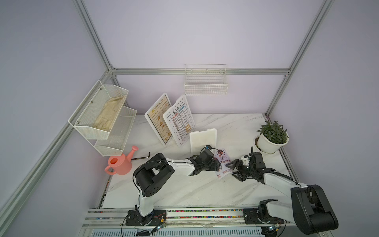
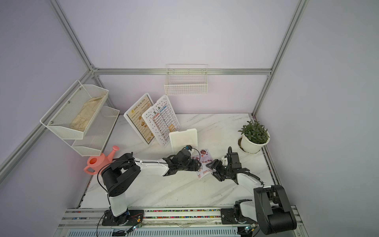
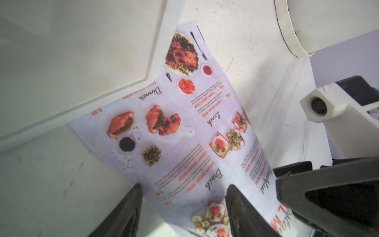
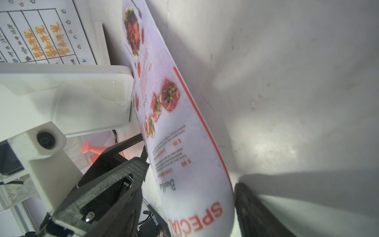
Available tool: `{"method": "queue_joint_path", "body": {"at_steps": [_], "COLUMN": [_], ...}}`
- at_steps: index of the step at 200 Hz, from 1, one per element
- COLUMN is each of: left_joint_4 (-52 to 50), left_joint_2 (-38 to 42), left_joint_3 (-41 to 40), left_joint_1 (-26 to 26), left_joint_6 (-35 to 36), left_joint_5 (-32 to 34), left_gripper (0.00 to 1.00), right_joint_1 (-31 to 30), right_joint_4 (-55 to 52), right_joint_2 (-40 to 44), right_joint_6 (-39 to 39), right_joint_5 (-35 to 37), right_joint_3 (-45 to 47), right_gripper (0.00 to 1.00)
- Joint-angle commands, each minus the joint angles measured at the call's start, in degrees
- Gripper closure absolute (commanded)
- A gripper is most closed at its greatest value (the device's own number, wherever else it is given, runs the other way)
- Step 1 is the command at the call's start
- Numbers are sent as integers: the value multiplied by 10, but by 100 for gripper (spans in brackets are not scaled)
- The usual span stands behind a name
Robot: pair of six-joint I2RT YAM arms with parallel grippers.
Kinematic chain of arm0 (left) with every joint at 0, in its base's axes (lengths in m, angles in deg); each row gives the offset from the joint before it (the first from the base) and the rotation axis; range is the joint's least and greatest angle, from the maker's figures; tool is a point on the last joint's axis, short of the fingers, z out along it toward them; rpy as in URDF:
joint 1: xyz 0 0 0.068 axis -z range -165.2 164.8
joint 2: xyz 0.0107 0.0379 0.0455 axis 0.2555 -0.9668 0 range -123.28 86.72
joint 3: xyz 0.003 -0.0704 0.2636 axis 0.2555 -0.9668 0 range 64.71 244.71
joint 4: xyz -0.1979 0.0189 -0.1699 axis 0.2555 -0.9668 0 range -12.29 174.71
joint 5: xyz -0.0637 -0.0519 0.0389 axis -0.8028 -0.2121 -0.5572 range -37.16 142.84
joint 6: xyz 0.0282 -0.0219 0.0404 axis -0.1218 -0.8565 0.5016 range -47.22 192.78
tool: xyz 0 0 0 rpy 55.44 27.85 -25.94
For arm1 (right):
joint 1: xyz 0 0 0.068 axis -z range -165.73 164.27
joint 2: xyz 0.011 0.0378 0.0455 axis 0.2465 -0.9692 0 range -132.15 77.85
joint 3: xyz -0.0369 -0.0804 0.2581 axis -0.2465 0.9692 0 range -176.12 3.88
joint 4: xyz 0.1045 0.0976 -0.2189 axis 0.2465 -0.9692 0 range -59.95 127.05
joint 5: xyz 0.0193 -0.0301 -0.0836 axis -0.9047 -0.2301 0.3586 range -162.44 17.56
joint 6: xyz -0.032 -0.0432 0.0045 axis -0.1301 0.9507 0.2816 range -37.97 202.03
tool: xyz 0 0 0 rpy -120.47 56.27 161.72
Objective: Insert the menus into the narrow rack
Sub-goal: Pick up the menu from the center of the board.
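Observation:
The small pale "SPECIAL MENU" leaflet (image 1: 221, 156) sits curled and partly lifted off the table between both grippers. My left gripper (image 1: 218, 165) reaches in from the left. In the left wrist view its jaws (image 3: 184, 185) stand apart, one tip at the leaflet's (image 3: 184, 133) edge and the other over its printed face. My right gripper (image 1: 229, 169) comes from the right, also open (image 4: 188, 186), with the bowed leaflet (image 4: 178, 143) in the gap. The "DIM SUM INN" menu (image 1: 159, 119) and the grid menu (image 1: 180, 123) stand tilted behind. The narrow wire rack (image 1: 206, 84) hangs on the back wall.
A white upright slab (image 1: 203, 140) stands just behind the leaflet. A potted plant (image 1: 271, 139) is at the right edge. A pink watering can (image 1: 120, 164) and a hex key (image 1: 143, 156) lie left. Two mesh shelves (image 1: 102, 115) are fixed to the left wall.

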Motion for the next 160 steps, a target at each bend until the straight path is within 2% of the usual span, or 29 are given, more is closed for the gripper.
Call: {"method": "queue_joint_path", "body": {"at_steps": [1, 51, 92, 160], "left_joint_4": [-67, -65, -65, -67], "left_joint_2": [-33, -32, -32, -29], "left_joint_3": [-7, -10, -10, -11], "left_joint_1": [2, 2, 2, 2], "left_joint_6": [-7, -8, -8, -8], "left_joint_5": [-14, -14, -13, -11], "left_gripper": [34, 34, 34, 34], "right_joint_1": [0, 0, 0, 0], "right_joint_4": [5, 123, 201, 190], "right_joint_2": [5, -18, -1, 75], "right_joint_6": [-55, -121, -163, -178], "right_joint_5": [21, 3, 3, 42], "right_joint_3": [33, 56, 54, 69], "right_gripper": [24, 24, 24, 24]}}
